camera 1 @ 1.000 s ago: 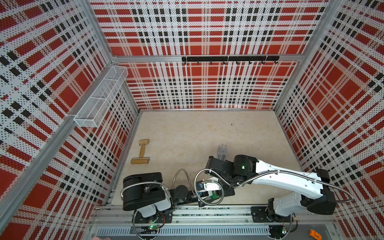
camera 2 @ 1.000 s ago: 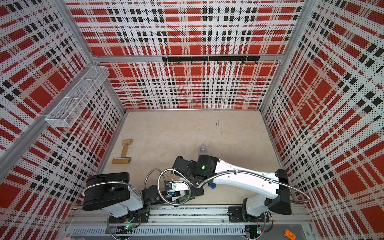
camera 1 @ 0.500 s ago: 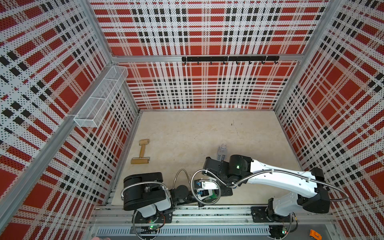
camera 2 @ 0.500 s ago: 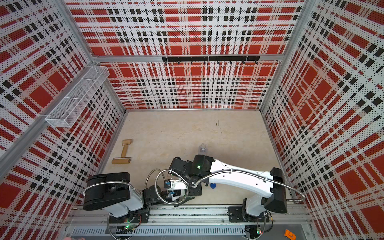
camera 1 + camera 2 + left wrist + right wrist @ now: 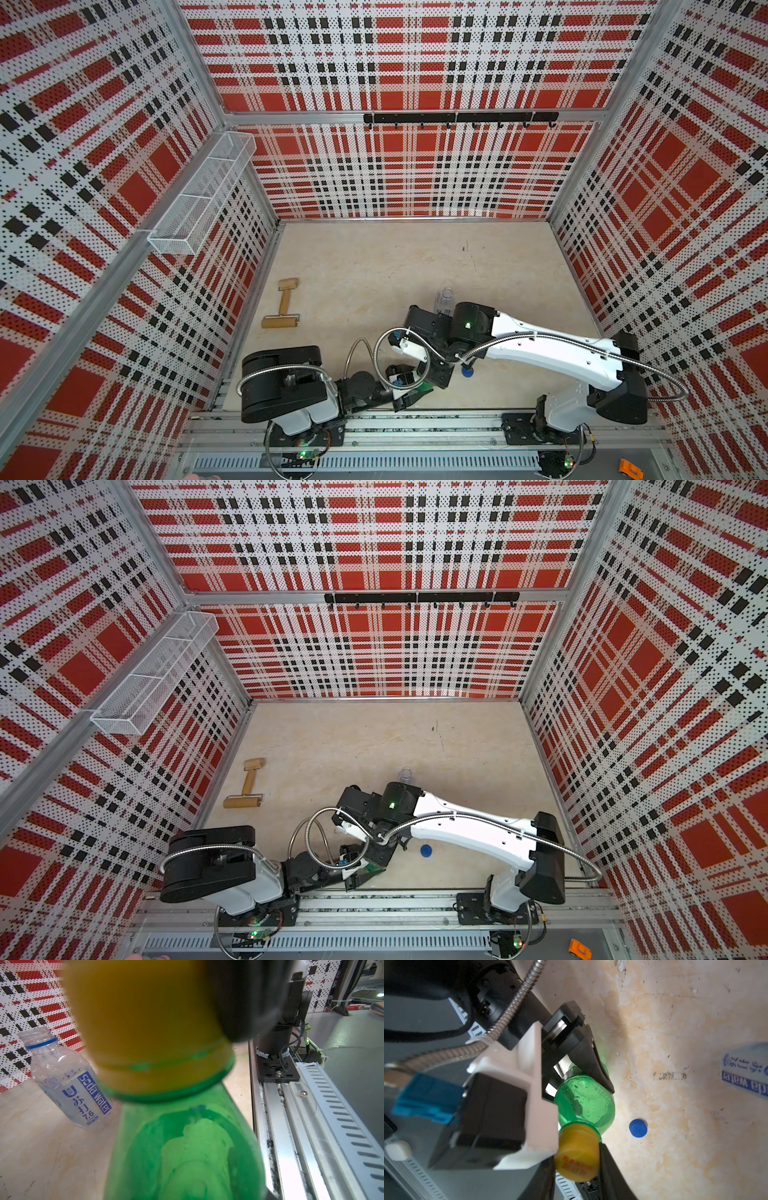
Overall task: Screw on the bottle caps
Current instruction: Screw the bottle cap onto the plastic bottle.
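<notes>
In the left wrist view the green bottle (image 5: 187,1147) fills the foreground, with the yellow cap (image 5: 149,1028) sitting on its neck. My left gripper (image 5: 581,1093) is shut on the green bottle's body (image 5: 587,1105), low near the front rail. My right gripper (image 5: 578,1153) is shut on the yellow cap (image 5: 577,1159), one dark finger on each side. The blue cap (image 5: 638,1128) lies loose on the table (image 5: 374,270), also seen in both top views (image 5: 467,371) (image 5: 426,850). The clear bottle (image 5: 68,1084) stands uncapped behind the right wrist (image 5: 444,297).
A wooden roller (image 5: 282,305) lies at the table's left side. A white wire basket (image 5: 203,199) hangs on the left wall and a black hook rail (image 5: 457,118) on the back wall. The aluminium rail (image 5: 291,1126) runs close beside the green bottle.
My right arm has shifted a little to the left over the left gripper. The clear bottle, the blue cap and the roller have stayed in place.
</notes>
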`<control>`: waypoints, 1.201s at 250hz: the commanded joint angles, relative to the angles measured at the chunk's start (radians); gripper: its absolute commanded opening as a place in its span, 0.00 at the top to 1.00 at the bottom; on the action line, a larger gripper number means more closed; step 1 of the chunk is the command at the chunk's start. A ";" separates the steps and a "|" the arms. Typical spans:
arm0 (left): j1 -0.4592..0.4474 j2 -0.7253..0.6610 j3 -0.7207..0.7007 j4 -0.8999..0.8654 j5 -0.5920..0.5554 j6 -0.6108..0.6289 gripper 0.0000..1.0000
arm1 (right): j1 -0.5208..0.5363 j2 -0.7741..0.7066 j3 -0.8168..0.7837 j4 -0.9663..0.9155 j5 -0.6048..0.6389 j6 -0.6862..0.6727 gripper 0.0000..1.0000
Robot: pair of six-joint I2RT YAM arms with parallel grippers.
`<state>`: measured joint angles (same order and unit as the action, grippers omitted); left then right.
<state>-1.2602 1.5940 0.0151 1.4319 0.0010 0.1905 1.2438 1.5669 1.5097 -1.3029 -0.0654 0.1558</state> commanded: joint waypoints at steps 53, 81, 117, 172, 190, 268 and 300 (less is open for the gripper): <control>-0.027 -0.045 0.022 0.110 -0.045 0.082 0.48 | -0.017 0.142 0.091 0.191 -0.048 0.446 1.00; -0.026 -0.048 0.023 0.110 -0.047 0.084 0.48 | -0.017 0.139 0.082 0.248 -0.040 0.510 1.00; -0.027 -0.049 0.021 0.108 -0.048 0.085 0.48 | -0.016 0.110 0.068 0.322 -0.044 0.516 1.00; -0.027 -0.047 0.022 0.108 -0.043 0.084 0.48 | -0.038 0.008 0.076 0.197 0.114 0.324 0.71; -0.026 -0.041 0.025 0.108 -0.037 0.083 0.48 | -0.055 -0.046 0.055 0.144 0.162 0.207 0.65; -0.020 -0.044 0.022 0.108 -0.045 0.069 0.47 | -0.070 -0.260 -0.034 0.126 0.165 -0.061 0.49; -0.010 -0.053 0.020 0.108 -0.045 0.048 0.47 | -0.070 -0.303 -0.066 0.167 0.125 -0.079 0.46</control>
<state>-1.2751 1.5635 0.0410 1.4960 -0.0658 0.2432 1.1709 1.2926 1.4776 -1.2179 0.0776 0.1520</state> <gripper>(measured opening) 0.532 0.529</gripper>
